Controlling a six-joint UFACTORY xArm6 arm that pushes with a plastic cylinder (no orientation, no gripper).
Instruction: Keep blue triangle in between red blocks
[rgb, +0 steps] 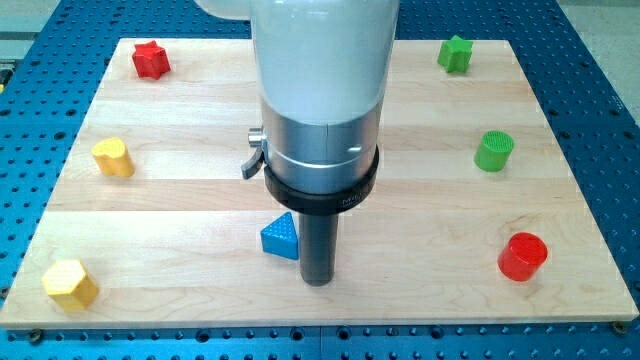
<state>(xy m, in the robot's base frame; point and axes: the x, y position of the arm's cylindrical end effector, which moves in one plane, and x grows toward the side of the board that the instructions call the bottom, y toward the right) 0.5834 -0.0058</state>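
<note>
The worktop (200, 190) is a light wooden board made of several long planks, with pale grain lines that run from the view's left to the view's right. It lies on a blue metal surface (600, 60) with many small holes in regular rows, and this surface shows on all sides of the board.

The arm (320, 90) comes down from the view's top in the middle, as a wide white cylinder with a silver ring and a black ring below it. It ends in a dark rod, and the tip (317, 281) stands on the wood in the lower middle of the board. The tool is only this plain rod, so it has nothing that opens or closes and it grips nothing.

The blue triangle (281, 238) lies just at the view's left of the rod, so near that it seems to touch it. The red star (151, 60) is in the upper left corner, and the red cylinder (523, 256) is at the lower right, both well apart from the triangle.

Two yellow blocks are on the left side: a rounded yellow block (113, 157) and, near the lower left corner, a yellow hexagon (70, 284). A green star (455, 53) and a green cylinder (493, 151) are on the right side.
</note>
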